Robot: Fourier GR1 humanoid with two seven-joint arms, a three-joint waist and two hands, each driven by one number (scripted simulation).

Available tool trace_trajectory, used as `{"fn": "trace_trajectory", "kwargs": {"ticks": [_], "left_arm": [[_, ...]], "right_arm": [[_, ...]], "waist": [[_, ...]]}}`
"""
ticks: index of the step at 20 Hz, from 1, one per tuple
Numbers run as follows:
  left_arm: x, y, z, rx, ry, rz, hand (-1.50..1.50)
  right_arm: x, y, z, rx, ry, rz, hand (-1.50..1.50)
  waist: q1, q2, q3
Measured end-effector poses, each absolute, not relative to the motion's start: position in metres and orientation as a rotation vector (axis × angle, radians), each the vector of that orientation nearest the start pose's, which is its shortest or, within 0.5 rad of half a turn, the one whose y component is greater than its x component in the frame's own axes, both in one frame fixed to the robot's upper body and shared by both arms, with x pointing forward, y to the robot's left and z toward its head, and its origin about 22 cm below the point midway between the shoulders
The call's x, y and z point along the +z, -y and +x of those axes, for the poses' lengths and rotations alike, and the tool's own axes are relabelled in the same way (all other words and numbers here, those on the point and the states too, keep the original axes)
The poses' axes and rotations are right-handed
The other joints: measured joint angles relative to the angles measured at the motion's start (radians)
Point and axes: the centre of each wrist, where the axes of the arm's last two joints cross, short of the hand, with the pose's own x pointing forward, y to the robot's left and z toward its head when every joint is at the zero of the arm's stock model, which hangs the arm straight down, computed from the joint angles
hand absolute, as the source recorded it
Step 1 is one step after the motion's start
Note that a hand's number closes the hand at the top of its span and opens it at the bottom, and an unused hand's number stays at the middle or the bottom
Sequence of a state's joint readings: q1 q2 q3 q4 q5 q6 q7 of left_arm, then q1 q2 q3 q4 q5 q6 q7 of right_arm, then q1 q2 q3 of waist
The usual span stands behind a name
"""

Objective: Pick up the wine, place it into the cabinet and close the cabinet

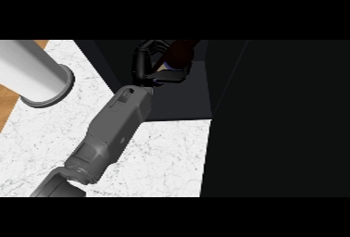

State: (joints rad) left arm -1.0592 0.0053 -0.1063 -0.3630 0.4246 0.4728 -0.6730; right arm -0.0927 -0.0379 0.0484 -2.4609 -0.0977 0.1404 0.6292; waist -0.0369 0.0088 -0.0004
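Note:
My left forearm comes in from the lower left and stretches up into the dark cabinet. The left hand is at the top of the view, its black fingers curled round the wine, a dark reddish bottle with a pale patch low on it. Bottle and hand are inside the cabinet's shadowed opening, and most of the bottle is hidden by the fingers and the dark. I cannot tell whether the bottle rests on the cabinet's floor. My right hand shows nowhere.
White marble counter fills the lower left. A broad white cylinder stands on it at the upper left, beside a strip of wood. A tall black panel fills the right side, next to the cabinet opening.

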Motion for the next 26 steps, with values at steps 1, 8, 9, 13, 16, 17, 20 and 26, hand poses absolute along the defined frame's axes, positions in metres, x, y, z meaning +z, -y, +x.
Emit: {"fn": "trace_trajectory", "kwargs": {"ticks": [1, 8, 9, 13, 16, 17, 20, 26], "left_arm": [[0.047, -0.096, 0.429, 0.071, 1.944, 0.134, 1.50], [0.046, -0.095, 0.432, 0.144, 1.896, 0.104, 1.50], [0.047, -0.095, 0.433, 0.164, 1.885, 0.095, 1.50], [0.044, -0.098, 0.434, 0.212, 1.863, 0.052, 1.50], [0.044, -0.099, 0.435, 0.224, 1.858, 0.051, 1.50], [0.042, -0.099, 0.434, 0.228, 1.863, 0.054, 1.50], [0.039, -0.100, 0.433, 0.232, 1.860, 0.050, 1.50], [0.035, -0.103, 0.433, 0.215, 1.853, 0.093, -1.50]], "right_arm": [[0.201, 0.217, 0.157, 0.262, 1.907, 0.163, -1.50], [0.200, 0.211, 0.156, 0.264, 1.901, 0.206, -1.50], [0.200, 0.211, 0.156, 0.266, 1.899, 0.207, -1.50], [0.199, 0.207, 0.155, 0.271, 1.901, 0.231, -1.50], [0.198, 0.207, 0.157, 0.275, 1.907, 0.228, -1.50], [0.197, 0.207, 0.157, 0.277, 1.908, 0.233, -1.50], [0.199, 0.206, 0.158, 0.282, 1.908, 0.236, -1.50], [0.198, 0.207, 0.157, 0.289, 1.911, 0.233, -1.50]], "waist": [[-0.001, 0.000, 0.000], [-0.010, 0.002, 0.000], [-0.013, 0.003, 0.000], [-0.020, 0.007, 0.001], [-0.023, 0.009, 0.001], [-0.026, 0.009, 0.001], [-0.026, 0.009, 0.002], [-0.031, 0.011, 0.001]]}}
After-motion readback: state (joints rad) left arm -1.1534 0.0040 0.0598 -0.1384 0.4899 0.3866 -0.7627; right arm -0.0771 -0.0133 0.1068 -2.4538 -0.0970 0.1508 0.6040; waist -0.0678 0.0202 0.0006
